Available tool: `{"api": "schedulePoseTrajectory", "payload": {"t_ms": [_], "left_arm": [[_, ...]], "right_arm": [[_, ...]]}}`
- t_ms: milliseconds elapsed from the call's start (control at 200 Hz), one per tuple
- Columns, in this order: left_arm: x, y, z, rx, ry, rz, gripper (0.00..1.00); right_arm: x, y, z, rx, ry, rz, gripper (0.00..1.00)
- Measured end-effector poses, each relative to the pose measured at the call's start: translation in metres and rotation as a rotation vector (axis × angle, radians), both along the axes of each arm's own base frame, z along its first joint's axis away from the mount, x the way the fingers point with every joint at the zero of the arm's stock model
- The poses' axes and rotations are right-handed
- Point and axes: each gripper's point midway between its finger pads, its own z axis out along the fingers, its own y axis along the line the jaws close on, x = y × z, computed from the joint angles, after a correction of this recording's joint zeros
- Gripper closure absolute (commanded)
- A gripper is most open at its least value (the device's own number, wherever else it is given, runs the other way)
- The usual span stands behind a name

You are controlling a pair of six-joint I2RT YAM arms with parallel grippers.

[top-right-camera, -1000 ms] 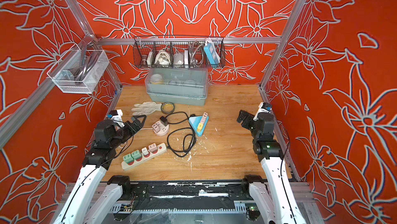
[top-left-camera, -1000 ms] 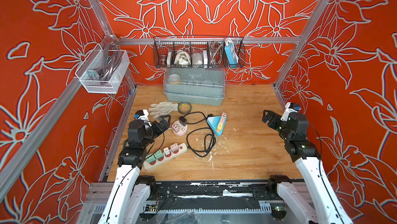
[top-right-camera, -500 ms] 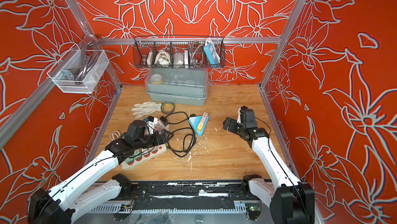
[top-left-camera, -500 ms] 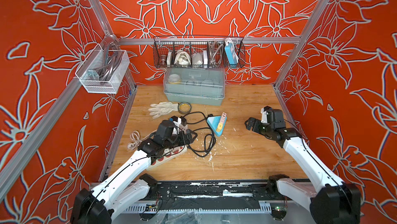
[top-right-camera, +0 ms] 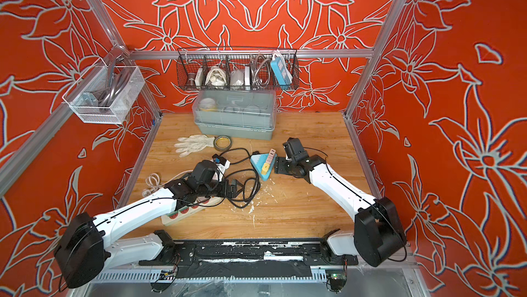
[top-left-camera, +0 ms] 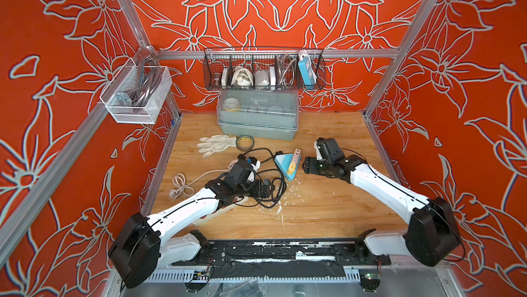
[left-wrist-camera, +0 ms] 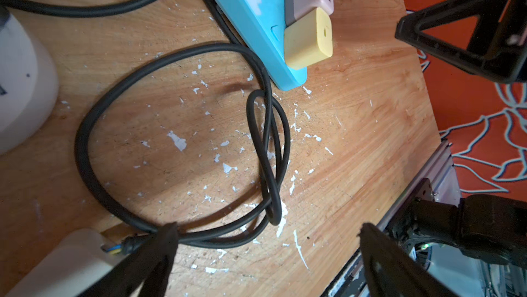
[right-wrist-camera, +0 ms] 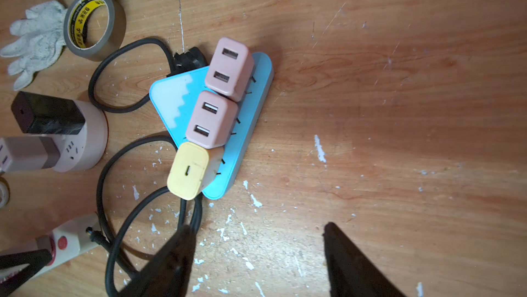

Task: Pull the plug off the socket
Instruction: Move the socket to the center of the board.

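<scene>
A blue triangular socket [top-left-camera: 282, 164] [right-wrist-camera: 245, 127] lies mid-table with a yellow plug [top-left-camera: 291, 169] [right-wrist-camera: 189, 171] and two pink plugs [right-wrist-camera: 212, 120] standing in it. My right gripper [top-left-camera: 306, 165] [right-wrist-camera: 258, 228] is open just right of the socket, level with the yellow plug, with only bare wood between its fingers. My left gripper [top-left-camera: 265, 190] [left-wrist-camera: 269, 225] is open low over a loop of black cable [left-wrist-camera: 85, 138], left of the socket's near corner [left-wrist-camera: 285, 78]. One of its fingers [left-wrist-camera: 165, 241] rests over the cable.
A round pink socket [right-wrist-camera: 88, 138] with plugs and a white power strip [top-right-camera: 188, 210] lie under my left arm. A glove [top-left-camera: 216, 144], tape roll [top-left-camera: 244, 142] and grey box [top-left-camera: 258, 121] sit behind. A coiled white cord [top-left-camera: 179, 185] lies by the left wall.
Both arms have swung in from the side walls to the middle. The left now reaches over the power strip and cable, the right is beside the blue socket, and its jaws have narrowed.
</scene>
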Motion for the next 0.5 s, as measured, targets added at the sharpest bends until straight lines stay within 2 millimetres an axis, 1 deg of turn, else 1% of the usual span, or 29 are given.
{"api": "schedulePoseTrajectory", "payload": {"t_ms": [120, 190, 335, 440, 500], "left_arm": [[-0.003, 0.006, -0.011, 0.030, -0.007, 0.000, 0.02], [-0.004, 0.009, -0.012, 0.035, -0.013, 0.003, 0.02], [-0.005, 0.013, -0.004, 0.024, -0.048, 0.015, 0.01], [-0.004, 0.016, 0.003, 0.016, -0.080, 0.028, 0.02], [-0.003, 0.017, 0.004, 0.020, -0.089, 0.036, 0.04]], "right_arm": [[0.003, 0.016, -0.005, -0.037, 0.002, 0.011, 0.33], [0.005, 0.026, -0.007, -0.051, 0.002, 0.017, 0.34], [0.010, 0.046, -0.015, -0.068, 0.010, 0.019, 0.34], [0.013, 0.054, -0.023, -0.077, 0.024, 0.009, 0.32], [0.016, 0.057, -0.025, -0.085, 0.028, 0.005, 0.32]]}}
